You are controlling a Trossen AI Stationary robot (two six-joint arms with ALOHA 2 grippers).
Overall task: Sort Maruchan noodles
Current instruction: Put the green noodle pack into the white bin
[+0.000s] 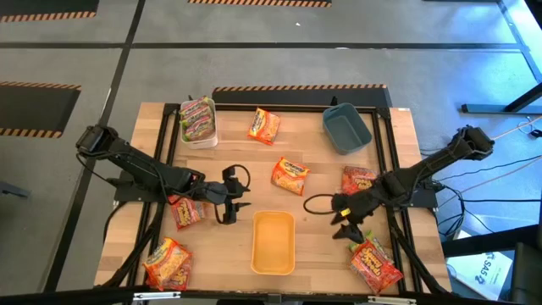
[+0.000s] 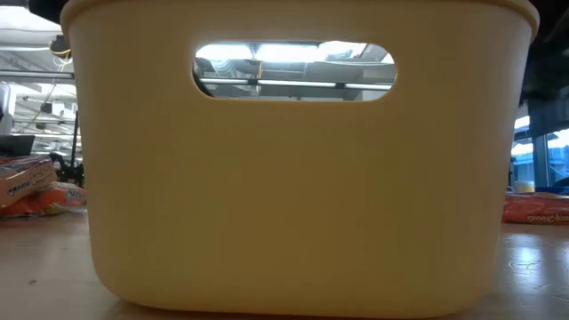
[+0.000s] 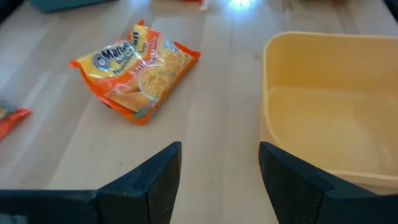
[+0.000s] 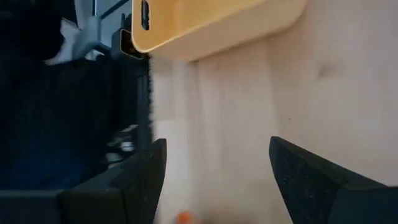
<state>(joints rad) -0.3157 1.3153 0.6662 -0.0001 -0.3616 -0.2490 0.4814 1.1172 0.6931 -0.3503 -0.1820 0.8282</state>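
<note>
Wide wooden desk [image 1: 152,169], empty yellow bin [image 1: 273,242] front and centre. Left gripper [image 1: 235,196] hovers beside it, fingers apart, nothing held; right gripper [image 1: 345,218] likewise. An orange-yellow packet [image 1: 290,175] lies just beyond the left gripper, far-right of it, long axis skewed. Left arm looks nearer.

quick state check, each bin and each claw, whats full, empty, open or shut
yellow bin: empty
white bin: holds green-pink noodle packets
blue bin: looks empty
left claw: open, holding nothing
right claw: open, holding nothing
orange-yellow packet: loose on the table
</note>
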